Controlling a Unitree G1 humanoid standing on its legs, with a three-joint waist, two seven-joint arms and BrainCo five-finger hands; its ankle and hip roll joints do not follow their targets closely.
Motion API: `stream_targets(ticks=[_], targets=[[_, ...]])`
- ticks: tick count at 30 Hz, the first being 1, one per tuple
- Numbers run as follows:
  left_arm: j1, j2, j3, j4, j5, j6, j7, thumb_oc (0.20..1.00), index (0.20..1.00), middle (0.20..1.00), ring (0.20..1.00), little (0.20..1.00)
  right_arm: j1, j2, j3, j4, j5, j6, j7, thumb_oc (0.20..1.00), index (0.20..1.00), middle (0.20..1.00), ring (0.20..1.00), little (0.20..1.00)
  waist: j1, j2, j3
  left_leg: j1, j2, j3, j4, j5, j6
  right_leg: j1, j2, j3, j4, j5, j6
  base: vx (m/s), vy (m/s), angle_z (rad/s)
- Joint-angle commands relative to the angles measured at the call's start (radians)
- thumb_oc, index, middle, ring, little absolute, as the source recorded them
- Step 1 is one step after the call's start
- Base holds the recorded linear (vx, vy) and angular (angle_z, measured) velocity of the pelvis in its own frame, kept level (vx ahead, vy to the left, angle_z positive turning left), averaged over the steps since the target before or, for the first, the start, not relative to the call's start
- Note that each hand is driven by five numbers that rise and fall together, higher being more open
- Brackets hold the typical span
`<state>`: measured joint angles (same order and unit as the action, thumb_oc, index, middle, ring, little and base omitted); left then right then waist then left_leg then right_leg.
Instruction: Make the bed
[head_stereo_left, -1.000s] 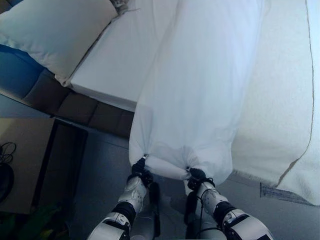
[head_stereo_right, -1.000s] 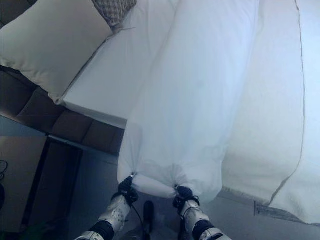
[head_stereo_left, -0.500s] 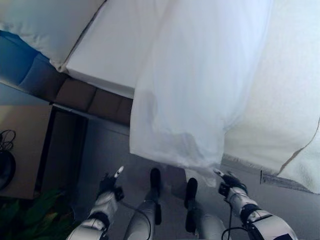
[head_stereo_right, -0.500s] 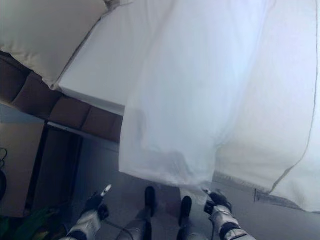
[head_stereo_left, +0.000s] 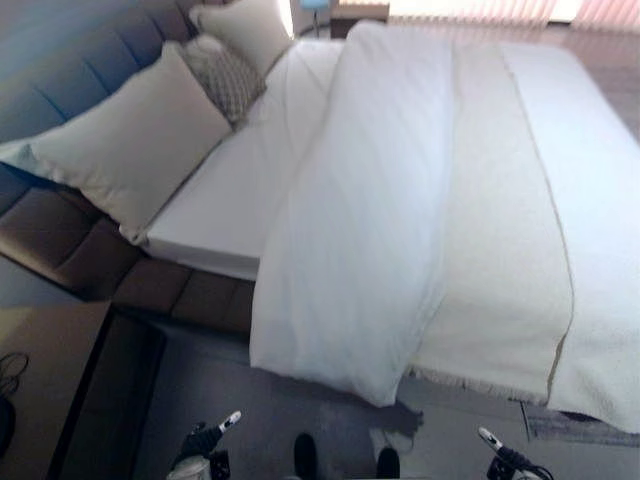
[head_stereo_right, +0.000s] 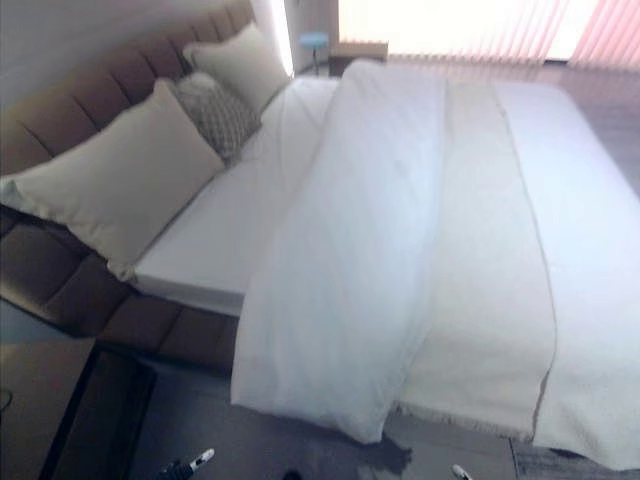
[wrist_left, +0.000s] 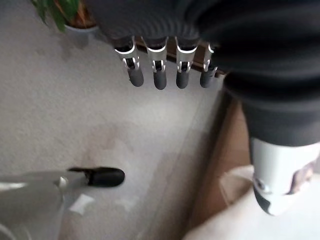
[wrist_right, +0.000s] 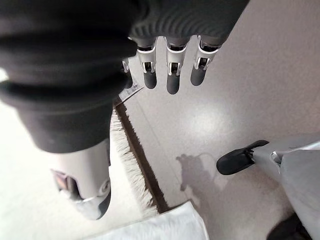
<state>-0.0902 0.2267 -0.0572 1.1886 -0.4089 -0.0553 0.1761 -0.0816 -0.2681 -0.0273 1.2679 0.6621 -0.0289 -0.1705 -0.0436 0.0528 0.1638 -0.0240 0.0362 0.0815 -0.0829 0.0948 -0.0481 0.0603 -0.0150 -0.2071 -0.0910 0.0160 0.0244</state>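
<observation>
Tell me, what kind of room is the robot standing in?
Most likely a bedroom. There is a big bed with a white duvet, pillows against a padded headboard, and a bedside table next to it.

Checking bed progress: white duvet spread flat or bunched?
Bunched. The white duvet lies in a long folded strip down the mattress, one end drooping over the bed's near edge; both hands are open, off it.

Silver dark-tipped fingers (wrist_left: 159, 70) under dark ribbed hand (wrist_right: 150, 60) covers.
</observation>
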Motion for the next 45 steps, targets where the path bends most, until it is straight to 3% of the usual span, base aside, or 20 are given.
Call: stream_targets(ticks=[1, 3, 5, 7, 10, 14, 17, 18, 22, 24, 25, 28, 31, 39, 45], targets=[[-0.011, -0.004, 0.002, -0.147, -0.077, -0.048, -0.018, 1.000, 1.000, 1.000, 1.000, 1.000, -0.009, -0.033, 0.068, -0.220, -0.121, -0.031, 0.014, 1.000, 1.000, 1.000, 1.000, 1.000, 0.000, -0.023, 0.040, -0.029, -0.051, 0.041, 0.182, -0.088, -0.026, -0.052, -0.020, 0.024, 0.099, -0.074, 0.030, -0.05, -0.101, 0.03], [-0.007, 0.008, -0.015, -0.256, -0.092, -0.061, -0.035, 1.000, 1.000, 1.000, 1.000, 1.000, 0.002, -0.061, 0.096, -0.376, -0.165, -0.042, 0.019, 1.000, 1.000, 1.000, 1.000, 1.000, 0.010, -0.042, 0.064, -0.100, -0.053, 0.038, 0.316, -0.070, -0.043, -0.042, -0.031, 0.018, 0.100, -0.072, 0.021, -0.06, -0.084, 0.08], [-0.019, 0.012, -0.032, -0.317, -0.118, -0.074, -0.048, 1.000, 1.000, 1.000, 1.000, 1.000, -0.022, -0.085, 0.126, -0.440, -0.190, -0.050, 0.032, 1.000, 1.000, 1.000, 1.000, 1.000, 0.024, -0.050, 0.077, -0.162, -0.059, 0.012, 0.358, -0.052, -0.048, -0.042, -0.038, 0.014, 0.092, -0.068, 0.023, -0.02, -0.021, 0.03], [-0.032, 0.022, -0.048, -0.396, -0.142, -0.076, -0.059, 1.000, 1.000, 1.000, 1.000, 1.000, -0.058, -0.107, 0.161, -0.535, -0.220, -0.048, 0.039, 1.000, 1.000, 1.000, 1.000, 1.000, 0.035, -0.053, 0.071, -0.203, -0.043, 0.018, 0.277, -0.062, -0.033, -0.047, -0.042, 0.016, 0.074, -0.064, 0.036, 0.07, 0.037, -0.06], [-0.080, 0.038, -0.083, -0.494, -0.193, -0.087, -0.073, 1.000, 1.000, 1.000, 1.000, 1.000, -0.141, -0.129, 0.211, -0.608, -0.247, -0.052, 0.041, 1.000, 1.000, 1.000, 1.000, 1.000, 0.058, -0.057, 0.076, -0.267, -0.031, 0.012, 0.214, -0.010, -0.036, -0.052, -0.033, 0.033, 0.059, -0.063, 0.049, 0.10, 0.063, 0.04], [-0.144, 0.063, -0.124, -0.599, -0.257, -0.098, -0.099, 1.000, 1.000, 1.000, 1.000, 1.000, -0.254, -0.125, 0.284, -0.655, -0.240, -0.049, 0.074, 1.000, 1.000, 1.000, 1.000, 1.000, 0.069, -0.065, 0.084, -0.250, -0.038, 0.022, 0.190, -0.035, -0.008, -0.082, -0.045, 0.062, 0.077, -0.078, 0.060, 0.10, 0.191, -0.23], [-0.241, 0.091, -0.162, -0.643, -0.324, -0.098, -0.103, 1.000, 1.000, 1.000, 1.000, 1.000, -0.369, -0.102, 0.349, -0.709, -0.196, -0.047, 0.086, 1.000, 1.000, 1.000, 1.000, 1.000, 0.086, -0.078, 0.112, -0.269, -0.039, 0.050, 0.209, -0.063, 0.019, -0.159, -0.073, 0.080, 0.197, -0.099, 0.079, 0.04, 0.261, -0.64], [-0.322, 0.106, -0.194, -0.635, -0.373, -0.099, -0.107, 1.000, 1.000, 1.000, 1.000, 1.000, -0.441, -0.084, 0.381, -0.739, -0.152, -0.055, 0.082, 1.000, 1.000, 1.000, 1.000, 1.000, 0.084, -0.078, 0.146, -0.263, -0.040, 0.060, 0.208, -0.073, 0.032, -0.238, -0.093, 0.077, 0.312, -0.088, 0.101, 0.01, 0.229, -0.56], [-0.478, 0.148, -0.240, -0.608, -0.474, -0.109, -0.119, 1.000, 1.000, 1.000, 1.000, 1.000, -0.585, -0.086, 0.410, -0.758, -0.060, -0.078, 0.065, 1.000, 1.000, 1.000, 1.000, 1.000, 0.066, -0.059, 0.203, -0.271, -0.043, 0.061, 0.217, -0.080, 0.043, -0.329, -0.114, 0.093, 0.421, -0.058, 0.099, 0.00, 0.172, -0.24], [-0.597, 0.172, -0.276, -0.590, -0.561, -0.110, -0.152, 1.000, 1.000, 1.000, 1.000, 1.000, -0.702, -0.074, 0.421, -0.762, 0.050, -0.105, 0.067, 1.000, 1.000, 1.000, 1.000, 1.000, 0.068, -0.053, 0.232, -0.279, -0.049, 0.067, 0.212, -0.088, 0.040, -0.364, -0.122, 0.070, 0.357, -0.046, 0.087, 0.07, 0.101, 0.09], [-0.668, 0.176, -0.297, -0.583, -0.613, -0.100, -0.179, 1.000, 1.000, 1.000, 1.000, 1.000, -0.767, -0.058, 0.414, -0.742, 0.163, -0.124, 0.084, 1.000, 1.000, 1.000, 1.000, 1.000, 0.064, -0.063, 0.246, -0.291, -0.061, 0.078, 0.207, -0.090, 0.037, -0.389, -0.110, 0.059, 0.253, 0.000, 0.089, 0.07, 0.033, 0.03], [-0.746, 0.178, -0.310, -0.564, -0.674, -0.096, -0.205, 1.000, 1.000, 1.000, 1.000, 1.000, -0.839, -0.054, 0.435, -0.718, 0.261, -0.144, 0.109, 1.000, 1.000, 1.000, 1.000, 1.000, 0.051, -0.068, 0.262, -0.305, -0.073, 0.065, 0.205, -0.093, 0.038, -0.463, -0.080, 0.080, 0.188, 0.048, 0.101, 0.12, -0.042, -0.14], [-0.846, 0.145, -0.337, -0.578, -0.757, -0.092, -0.216, 1.000, 1.000, 1.000, 1.000, 1.000, -0.923, -0.046, 0.438, -0.730, 0.376, -0.169, 0.112, 1.000, 1.000, 1.000, 1.000, 1.000, 0.049, -0.069, 0.261, -0.351, -0.082, 0.043, 0.203, -0.072, 0.028, -0.448, -0.074, 0.100, 0.148, 0.067, 0.097, 0.07, -0.076, 0.19], [-1.047, 0.124, -0.316, -0.462, -0.842, -0.074, -0.219, 1.000, 1.000, 1.000, 1.000, 1.000, -1.143, -0.019, 0.454, -0.585, 0.501, -0.182, 0.100, 1.000, 1.000, 1.000, 1.000, 1.000, 0.059, -0.090, 0.277, -0.464, -0.057, -0.012, 0.105, 0.019, -0.015, -0.529, -0.039, 0.027, 0.064, 0.118, 0.090, 0.04, -0.131, 0.15], [-1.185, 0.112, -0.290, -0.320, -0.898, -0.070, -0.191, 1.000, 1.000, 1.000, 1.000, 1.000, -1.302, -0.017, 0.451, -0.417, 0.550, -0.188, 0.047, 1.000, 1.000, 1.000, 1.000, 1.000, 0.050, -0.096, 0.308, -0.596, -0.051, -0.053, 0.130, 0.001, -0.033, -0.637, -0.028, 0.022, 0.074, 0.111, 0.092, 0.02, -0.066, 0.11]])
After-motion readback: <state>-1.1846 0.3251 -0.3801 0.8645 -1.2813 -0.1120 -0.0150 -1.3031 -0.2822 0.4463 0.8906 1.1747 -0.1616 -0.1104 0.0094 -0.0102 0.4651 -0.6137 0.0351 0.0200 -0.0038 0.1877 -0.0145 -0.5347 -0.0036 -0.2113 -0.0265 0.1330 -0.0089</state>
